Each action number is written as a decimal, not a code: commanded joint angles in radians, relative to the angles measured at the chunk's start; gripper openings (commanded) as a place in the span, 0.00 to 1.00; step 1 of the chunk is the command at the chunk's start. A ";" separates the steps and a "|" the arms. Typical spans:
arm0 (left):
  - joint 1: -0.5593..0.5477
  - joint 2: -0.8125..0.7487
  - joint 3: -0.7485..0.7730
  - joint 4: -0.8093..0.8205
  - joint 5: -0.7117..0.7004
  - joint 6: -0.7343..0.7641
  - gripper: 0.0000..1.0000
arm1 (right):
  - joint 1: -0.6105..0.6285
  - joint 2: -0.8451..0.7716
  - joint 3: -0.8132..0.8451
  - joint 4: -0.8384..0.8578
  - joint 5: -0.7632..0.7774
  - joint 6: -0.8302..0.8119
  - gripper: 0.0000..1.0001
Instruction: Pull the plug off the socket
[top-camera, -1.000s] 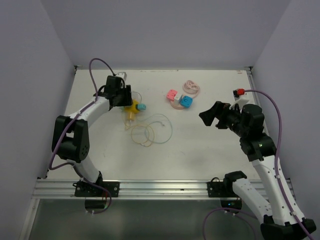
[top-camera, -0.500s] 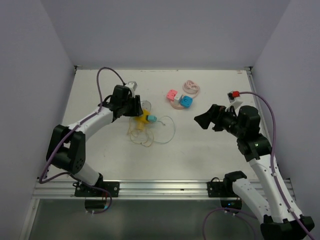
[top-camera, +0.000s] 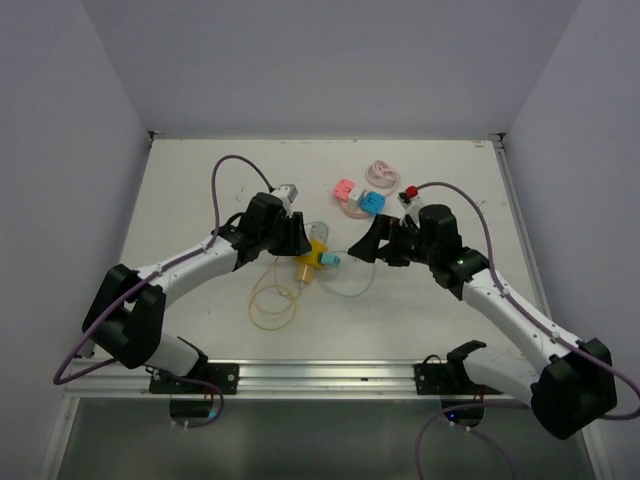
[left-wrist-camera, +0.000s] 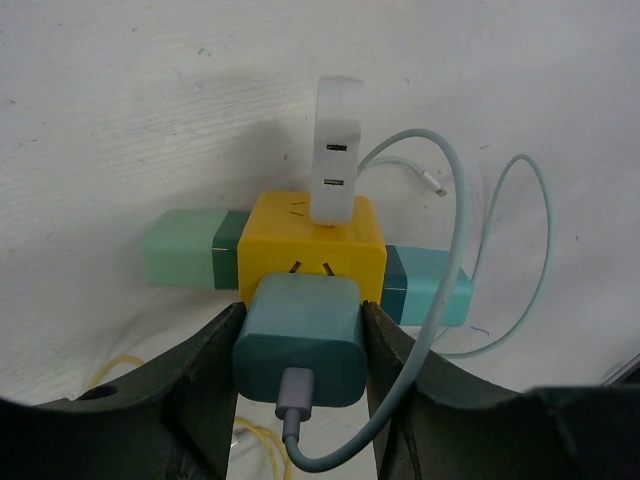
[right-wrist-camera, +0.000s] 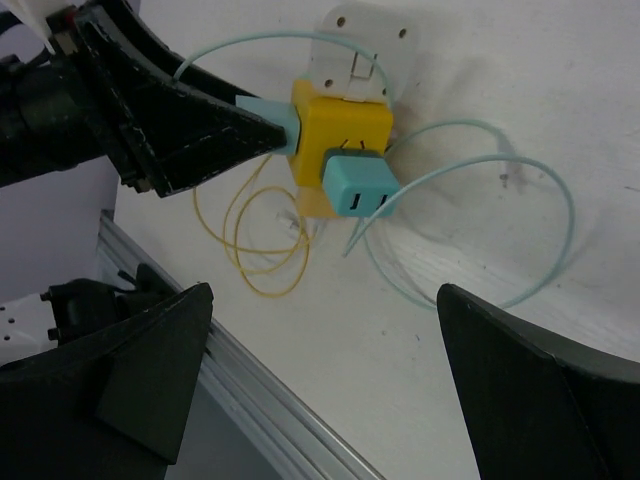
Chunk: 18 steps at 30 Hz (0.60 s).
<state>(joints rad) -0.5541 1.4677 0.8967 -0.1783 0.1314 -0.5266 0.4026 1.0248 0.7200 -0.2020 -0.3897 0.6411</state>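
Note:
A yellow socket cube (top-camera: 317, 257) lies mid-table with several plugs in it. In the left wrist view the cube (left-wrist-camera: 310, 245) carries a white charger (left-wrist-camera: 337, 165) on top, a green plug (left-wrist-camera: 185, 260) on its left, a light teal plug (left-wrist-camera: 432, 290) on its right and a dark teal plug (left-wrist-camera: 298, 338) on the near face. My left gripper (left-wrist-camera: 300, 325) is shut on the dark teal plug. My right gripper (top-camera: 362, 247) is open and empty, just right of the cube. The right wrist view shows the cube (right-wrist-camera: 340, 128) and light teal plug (right-wrist-camera: 360, 187) ahead of the open jaws.
A pale blue cable (top-camera: 352, 285) loops right of the cube. A yellow cable coil (top-camera: 270, 305) lies in front of it. A pink cube (top-camera: 345, 189), a blue cube (top-camera: 373, 203) and a pink cable (top-camera: 383, 175) sit at the back. The front rail (top-camera: 320, 375) edges the table.
My left gripper has carried the socket cube right and forward toward mid-table, dragging its cables. My right arm has swung left, up close to the cube.

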 joint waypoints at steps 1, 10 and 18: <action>-0.018 -0.018 -0.004 0.079 0.024 -0.064 0.37 | 0.079 0.108 0.070 0.137 0.077 0.041 0.99; -0.029 -0.038 -0.038 0.088 0.027 -0.095 0.36 | 0.162 0.334 0.162 0.274 0.167 0.055 0.98; -0.029 -0.047 -0.067 0.115 0.023 -0.127 0.35 | 0.193 0.465 0.138 0.343 0.192 0.078 0.93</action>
<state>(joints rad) -0.5728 1.4452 0.8471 -0.1158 0.1310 -0.6075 0.5938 1.4689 0.8593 0.0547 -0.2298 0.6983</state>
